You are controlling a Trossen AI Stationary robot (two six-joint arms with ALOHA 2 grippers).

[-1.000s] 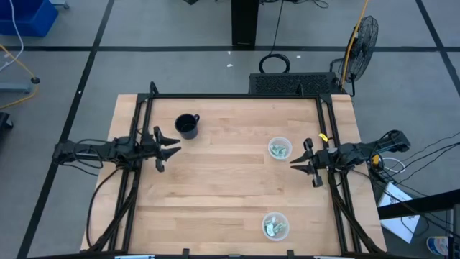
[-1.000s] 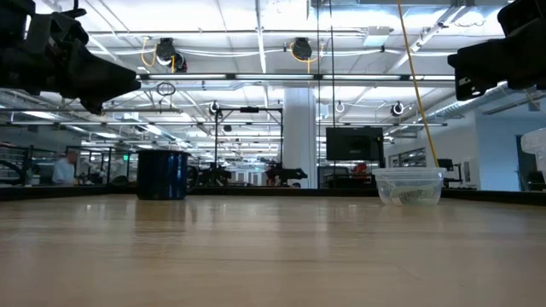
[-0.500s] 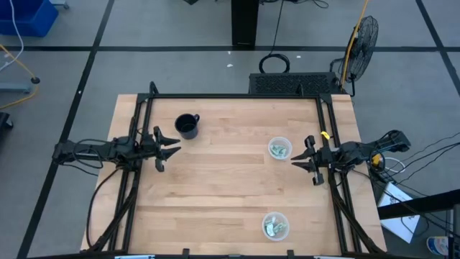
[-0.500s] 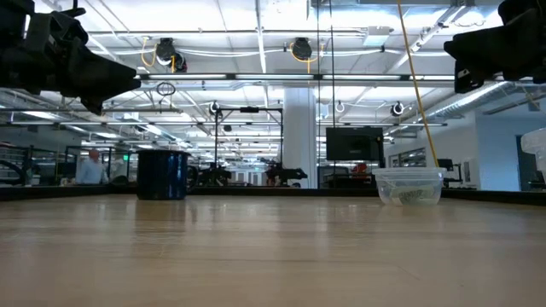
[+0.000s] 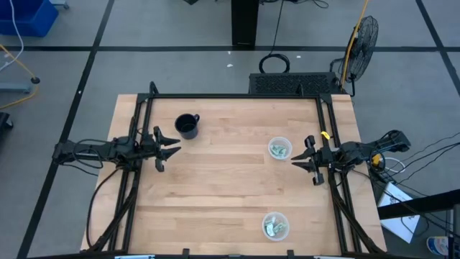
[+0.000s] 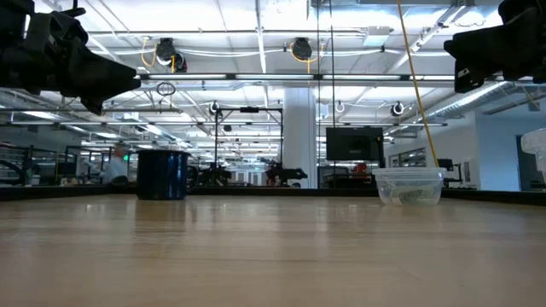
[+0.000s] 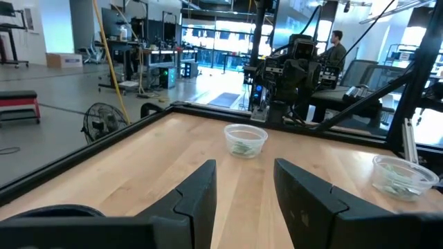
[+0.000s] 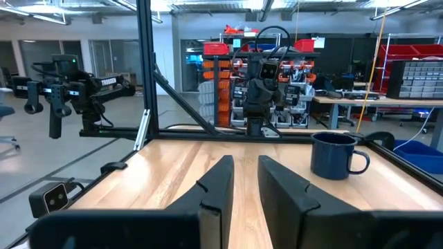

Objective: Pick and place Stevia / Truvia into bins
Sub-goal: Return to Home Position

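Observation:
Two clear cups stand on the wooden table. One cup (image 5: 279, 149) is near the right side; it also shows in the low view (image 6: 409, 185) and the left wrist view (image 7: 245, 140). The other cup (image 5: 275, 225) is by the near edge (image 7: 403, 176). Pale green and white sachets lie inside both (image 5: 279, 150) (image 5: 274, 229); I see none loose on the table. My left gripper (image 5: 175, 150) (image 7: 244, 173) hovers open over the left side. My right gripper (image 5: 295, 162) (image 8: 246, 173) hovers nearly shut just right of the first cup.
A dark blue mug (image 5: 187, 126) (image 6: 162, 174) (image 8: 336, 155) stands on the far left part of the table, just beyond my left gripper. A black frame (image 5: 237, 96) runs along the table's far edge and both sides. The middle of the tabletop (image 5: 230, 173) is bare wood.
My right gripper has risen a little. The cups, sachets and mug stay where they were.

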